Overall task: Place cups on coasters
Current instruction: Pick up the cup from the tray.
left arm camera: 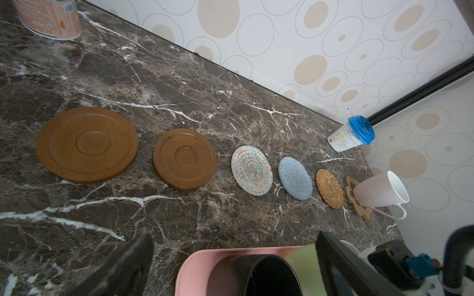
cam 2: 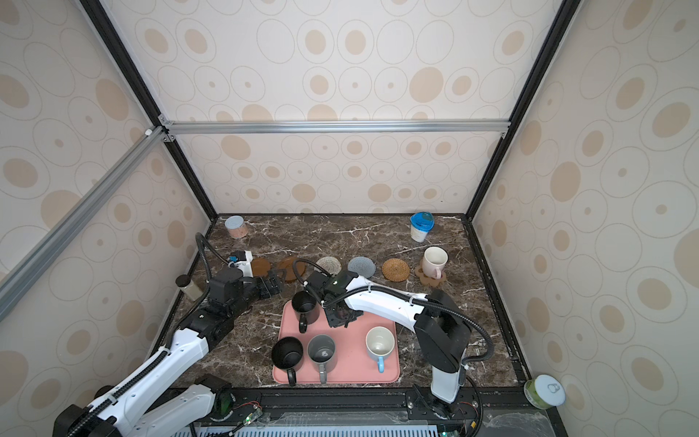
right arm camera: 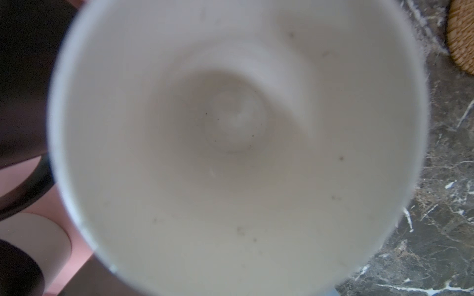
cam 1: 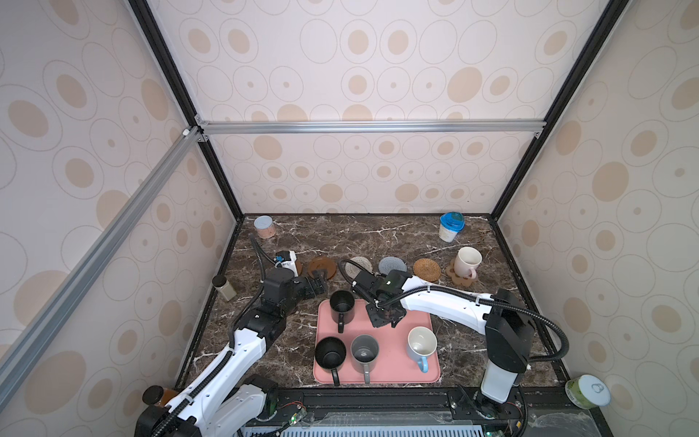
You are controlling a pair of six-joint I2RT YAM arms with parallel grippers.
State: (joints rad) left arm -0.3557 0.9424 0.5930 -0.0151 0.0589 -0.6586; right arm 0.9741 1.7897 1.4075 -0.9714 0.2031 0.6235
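Fingers of the right gripper are closed, apparently on the rim of the light green mug just beneath them: rigid, slick, breakable ceramic, best pinched across its wall.

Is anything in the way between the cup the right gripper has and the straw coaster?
Nothing I can see. The right gripper is shut on the cup, and only bare table shows between it and the straw coaster, though the arm hides part.

White cup on paw-shaped coaster
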